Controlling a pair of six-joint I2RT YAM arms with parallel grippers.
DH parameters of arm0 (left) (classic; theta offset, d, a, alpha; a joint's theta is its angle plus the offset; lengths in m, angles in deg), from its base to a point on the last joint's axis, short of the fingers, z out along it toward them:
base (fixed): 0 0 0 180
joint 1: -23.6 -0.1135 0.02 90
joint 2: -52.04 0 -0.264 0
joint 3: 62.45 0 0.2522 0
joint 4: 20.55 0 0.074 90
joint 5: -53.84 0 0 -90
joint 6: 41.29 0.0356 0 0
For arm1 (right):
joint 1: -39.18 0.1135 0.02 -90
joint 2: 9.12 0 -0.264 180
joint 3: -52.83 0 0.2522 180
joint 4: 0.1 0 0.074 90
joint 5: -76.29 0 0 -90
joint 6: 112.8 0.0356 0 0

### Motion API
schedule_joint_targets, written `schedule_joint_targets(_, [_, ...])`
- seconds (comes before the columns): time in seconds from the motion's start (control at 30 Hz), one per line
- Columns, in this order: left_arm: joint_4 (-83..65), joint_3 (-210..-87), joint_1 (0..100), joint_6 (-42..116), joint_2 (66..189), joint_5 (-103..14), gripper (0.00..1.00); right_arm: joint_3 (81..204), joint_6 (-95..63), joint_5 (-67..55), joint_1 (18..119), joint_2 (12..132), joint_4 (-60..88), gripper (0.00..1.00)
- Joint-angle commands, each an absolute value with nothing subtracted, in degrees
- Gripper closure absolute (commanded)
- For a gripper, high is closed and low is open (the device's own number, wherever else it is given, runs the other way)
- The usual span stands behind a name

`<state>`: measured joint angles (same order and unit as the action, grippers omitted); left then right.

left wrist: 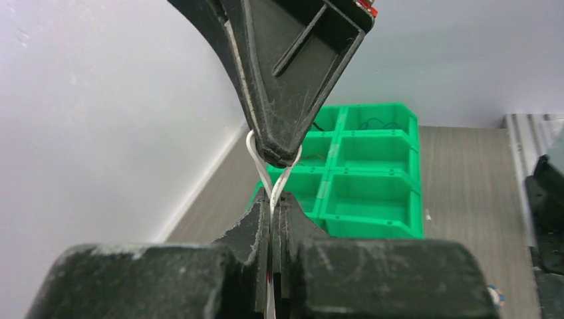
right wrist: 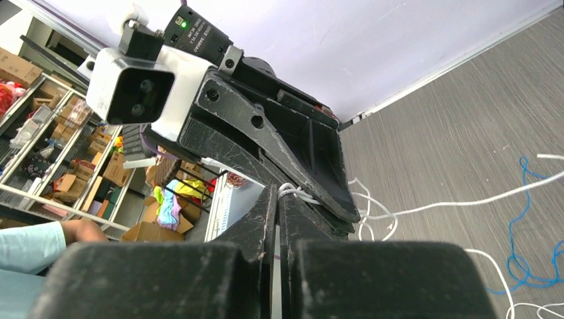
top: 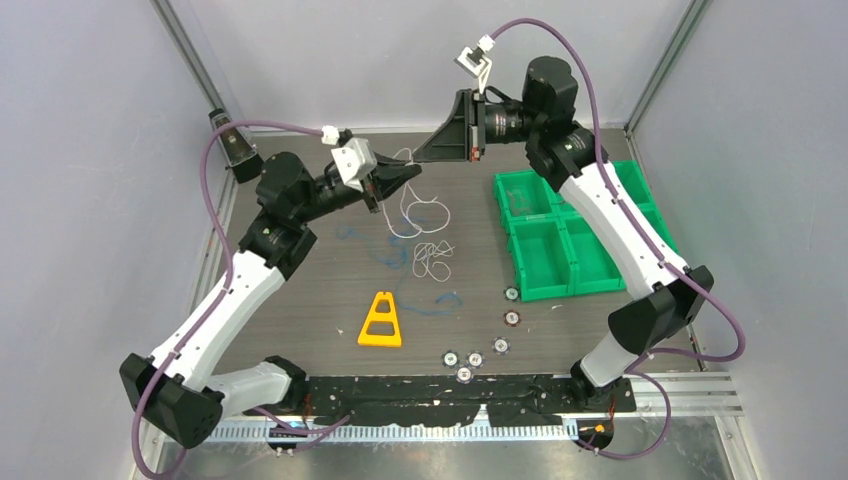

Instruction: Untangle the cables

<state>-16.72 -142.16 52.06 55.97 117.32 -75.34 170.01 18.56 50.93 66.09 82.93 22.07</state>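
The cables show as white and blue strands. A white cable (top: 416, 213) hangs in loops from both grippers down to the table, with more white coils (top: 432, 260) below. Blue cable (top: 441, 305) lies loose on the table, and a blue strand (right wrist: 525, 264) shows in the right wrist view. My left gripper (top: 410, 173) is shut on the white cable (left wrist: 261, 165), its jaws pressed together around the strand (left wrist: 273, 199). My right gripper (top: 422, 156) meets it tip to tip, shut on the same white cable (right wrist: 297, 193) just above the left fingertips.
A green tray of bins (top: 545, 217) stands at the right. A yellow triangular piece (top: 381, 320) lies at the front middle. Several small round discs (top: 497, 346) are scattered near the front edge. Enclosure walls close the back and sides.
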Motion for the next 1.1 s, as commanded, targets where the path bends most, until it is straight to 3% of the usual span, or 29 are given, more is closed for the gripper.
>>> schedule_joint_targets(0.0, [-3.3,-140.6,50.3,43.0,121.2,-79.1,1.00,178.9,11.6,48.9,63.9,80.0,21.7,0.95])
schedule_joint_targets(0.2, [-3.3,-142.3,50.2,38.7,123.5,-84.3,1.00,181.9,-5.1,42.3,63.0,79.3,39.2,0.94])
schedule_joint_targets(0.27, [-1.2,-143.2,50.2,40.0,123.5,-84.4,0.87,181.9,-9.4,40.3,62.3,78.4,44.4,0.95])
schedule_joint_targets(0.37, [1.8,-143.0,50.1,43.3,121.9,-82.7,0.46,180.9,-14.8,37.7,59.8,76.6,49.9,0.95])
schedule_joint_targets(0.53, [3.2,-140.2,50.1,47.3,116.6,-80.5,0.04,169.0,-17.4,35.2,52.4,70.6,55.0,0.95])
schedule_joint_targets(0.73, [4.8,-138.5,50.0,48.5,113.4,-78.5,0.00,159.0,-24.9,33.5,39.1,64.5,61.7,0.95])
schedule_joint_targets(1.07, [4.7,-135.0,50.1,49.1,111.1,-79.5,0.00,159.8,-43.7,32.4,23.0,63.6,79.3,0.94])
